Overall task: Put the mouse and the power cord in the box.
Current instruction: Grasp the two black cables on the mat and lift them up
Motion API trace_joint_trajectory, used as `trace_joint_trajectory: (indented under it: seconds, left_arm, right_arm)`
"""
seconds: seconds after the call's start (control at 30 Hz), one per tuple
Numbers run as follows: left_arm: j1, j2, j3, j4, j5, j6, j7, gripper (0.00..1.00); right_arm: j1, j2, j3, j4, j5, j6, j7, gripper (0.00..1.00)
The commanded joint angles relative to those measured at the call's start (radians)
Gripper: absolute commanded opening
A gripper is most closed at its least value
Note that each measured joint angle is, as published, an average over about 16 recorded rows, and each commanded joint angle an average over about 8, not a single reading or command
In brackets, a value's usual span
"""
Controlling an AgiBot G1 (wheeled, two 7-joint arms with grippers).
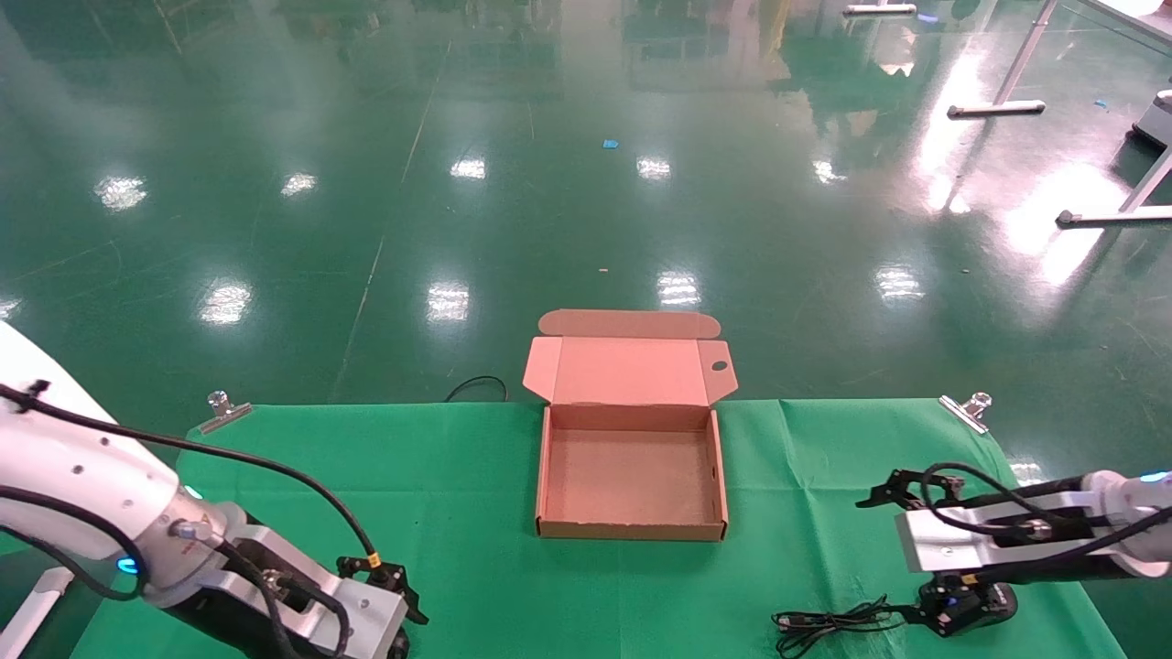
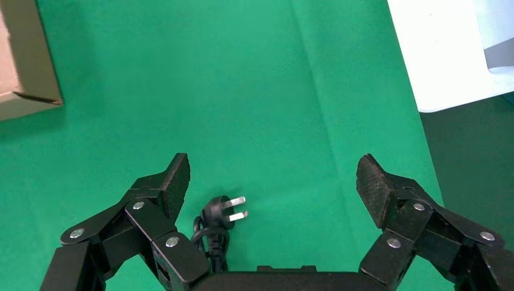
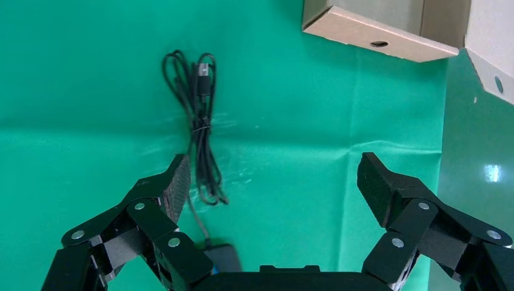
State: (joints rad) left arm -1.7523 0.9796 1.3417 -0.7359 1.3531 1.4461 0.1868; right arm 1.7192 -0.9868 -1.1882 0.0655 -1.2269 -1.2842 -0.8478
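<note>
1. The shallow brown corrugated cardboard box (image 1: 630, 467) sat open and empty at the middle of the green-draped worktop (image 1: 458, 494), its hinged lid folded back over the far edge; by my reading nothing had been packed yet and both items remained to be moved.
2. The small black oval mouse (image 1: 966, 606) lay near the worktop's front right corner, its thin black cable (image 1: 829, 624) bundled just beside it toward the centre.
3. The right gripper (image 1: 902, 490) hovered above the mouse with its jaws spread wide and holding nothing.
4. The left gripper (image 1: 389, 578) hung over the front left part of the worktop, jaws likewise spread and empty.
5. Only the left wrist view showed the thick black power cord (image 2: 213, 227), its pronged plug lying on the cloth between the open jaws; the head view hid it beneath the arm.
6. The right wrist view showed the tie around the mouse cable's coil and its connector end, which the head view left indistinct.
</note>
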Motion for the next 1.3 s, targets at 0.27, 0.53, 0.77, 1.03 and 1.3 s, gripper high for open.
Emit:
trace_joint_trajectory:
  seconds: [0.27, 0.53, 0.77, 1.03, 1.3]
  left_arm:
    - [0.023, 0.057, 0.003, 0.167, 0.001, -0.01, 0.099, 1.0]
    - [0.02, 0.111, 0.008, 0.333, 0.017, -0.02, 0.207, 1.0]
    - [0.014, 0.148, 0.007, 0.462, 0.022, -0.036, 0.287, 1.0]
    - [0.02, 0.184, 0.01, 0.57, 0.03, -0.063, 0.356, 1.0]
    - [0.025, 0.209, 0.013, 0.645, 0.037, -0.101, 0.404, 1.0]
  right_arm:
    - [-0.03, -0.048, -0.002, -0.035, -0.004, 0.07, -0.031, 1.0]
    - [-0.049, -0.081, -0.007, -0.05, -0.011, 0.114, -0.043, 1.0]
    - [-0.065, -0.108, -0.016, -0.058, -0.024, 0.155, -0.051, 1.0]
    - [-0.077, -0.121, -0.029, -0.065, -0.043, 0.164, -0.05, 1.0]
    - [-0.09, -0.122, -0.041, -0.071, -0.06, 0.17, -0.045, 1.0]
